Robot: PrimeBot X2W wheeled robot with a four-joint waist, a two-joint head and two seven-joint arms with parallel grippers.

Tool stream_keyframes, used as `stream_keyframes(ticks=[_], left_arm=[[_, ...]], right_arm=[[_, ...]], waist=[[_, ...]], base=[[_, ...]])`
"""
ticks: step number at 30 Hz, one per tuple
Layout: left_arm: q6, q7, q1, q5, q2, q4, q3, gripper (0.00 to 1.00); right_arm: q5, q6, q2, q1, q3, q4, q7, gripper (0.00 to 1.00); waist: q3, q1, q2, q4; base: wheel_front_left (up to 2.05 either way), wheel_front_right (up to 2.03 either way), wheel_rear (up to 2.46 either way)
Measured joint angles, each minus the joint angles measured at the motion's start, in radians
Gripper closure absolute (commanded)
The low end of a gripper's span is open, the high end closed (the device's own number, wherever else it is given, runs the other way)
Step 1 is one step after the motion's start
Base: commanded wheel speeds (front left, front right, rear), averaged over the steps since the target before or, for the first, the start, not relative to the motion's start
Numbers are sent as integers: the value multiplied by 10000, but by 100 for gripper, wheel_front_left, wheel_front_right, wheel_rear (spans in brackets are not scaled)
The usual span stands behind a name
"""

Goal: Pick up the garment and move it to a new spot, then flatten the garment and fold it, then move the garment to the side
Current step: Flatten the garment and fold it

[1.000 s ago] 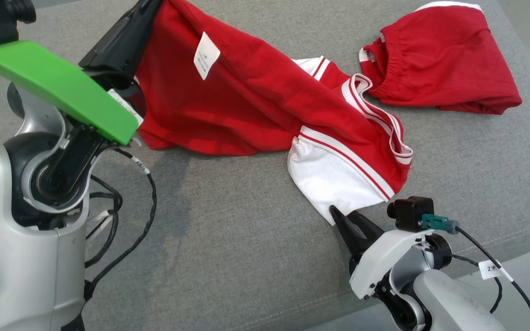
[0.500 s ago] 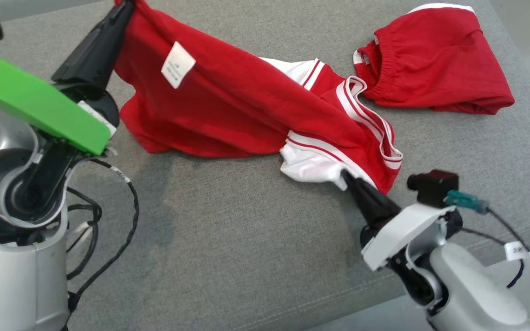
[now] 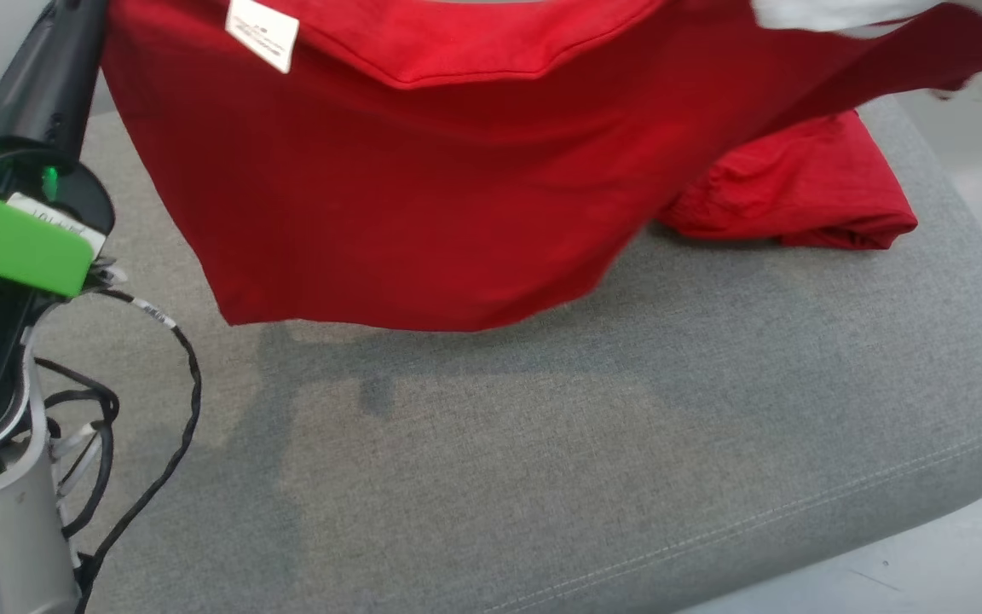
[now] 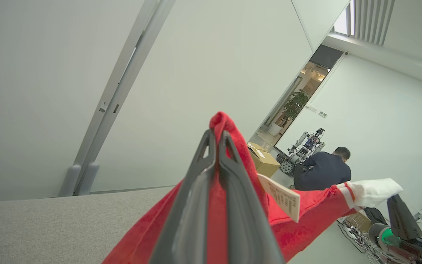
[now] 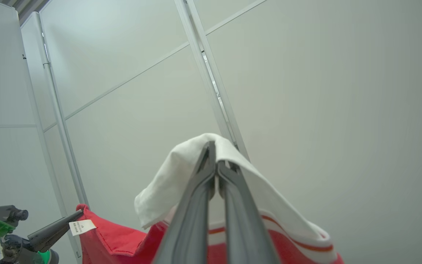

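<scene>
As the right gripper [image 5: 214, 148] has risen, the garment [image 3: 389, 188] now hangs lifted.

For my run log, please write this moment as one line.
stage: hold aloft | left gripper: shut on red shirt | right gripper: shut on white sleeve | red shorts: on grey cushion

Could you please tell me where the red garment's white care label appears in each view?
Head view: the white care label sits at the top, left of centre, on the red garment.
Left wrist view: label low, right of centre.
Right wrist view: label bottom left.
Shared landmark: the left gripper, jaws shut on the garment beside the label.
</scene>
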Motion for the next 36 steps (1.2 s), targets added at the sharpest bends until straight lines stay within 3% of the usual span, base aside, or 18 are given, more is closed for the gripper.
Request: stream_keyframes(ticks=[5, 10, 15, 16, 21, 23, 26, 29, 32, 35, 36], left_arm=[[2, 2, 654, -119, 255, -468, 564, 100], [17, 462, 1079, -474, 278, -1735, 677, 100], [203, 1074, 1316, -537, 533, -2523, 779, 100], [209, 1415, 1315, -596, 552, -2242, 522, 100], [244, 2366, 939, -500, 642, 468, -802, 100], [251, 2523, 475, 236, 731, 1666, -1279, 100], [293, 2023, -1122, 1845, 1020, 2894, -1164, 100], [293, 1039, -3471, 2811, 989, 3110, -807, 100], [199, 414, -5102, 2642, 203, 2801, -1152, 100], [-671, 196, -5101, 2775, 169, 2654, -2061, 100], [-742, -46, -4834, 2721, 115, 2640, -2008, 100]], right_arm=[[1264, -67, -600, -112, -1312, -1870, 552, 100], [2324, -907, -1020, -20, -2228, -2938, 1440, 100], [3344, -1728, -1131, 555, -2224, -2846, 2493, 100], [3772, -1988, -1041, 592, -1921, -2383, 2878, 100], [4516, -2228, -345, 251, -234, -334, 3866, 100], [4451, -2313, 61, -519, 123, 642, 4004, 100], [3668, -2318, 617, -2695, -35, 1979, 3597, 100], [2615, -2274, 1174, -5051, -769, 3216, 2871, 100], [2107, -2263, 1377, -6299, -819, 3783, 2755, 100], [1868, -2263, 1513, -6754, -309, 3703, 2788, 100], [1893, -2263, 1661, -6744, -82, 3565, 2844, 100]], waist=[[-716, 0, 0, 174], [-1164, 0, 0, 440], [-1112, 0, 0, 746], [-948, 0, 0, 824], [-396, 0, 0, 1034], [-166, 0, 0, 1157], [192, 0, 0, 1358], [572, 0, 0, 1540], [974, 0, 0, 1685], [1390, 0, 0, 1786], [1530, 0, 0, 1806]], base=[[0, 0, 0], [0, 0, 0], [0, 0, 0], [0, 0, 0], [0, 0, 0], [0, 0, 0], [0, 0, 0], [0, 0, 0], [0, 0, 0], [0, 0, 0], [0, 0, 0]])
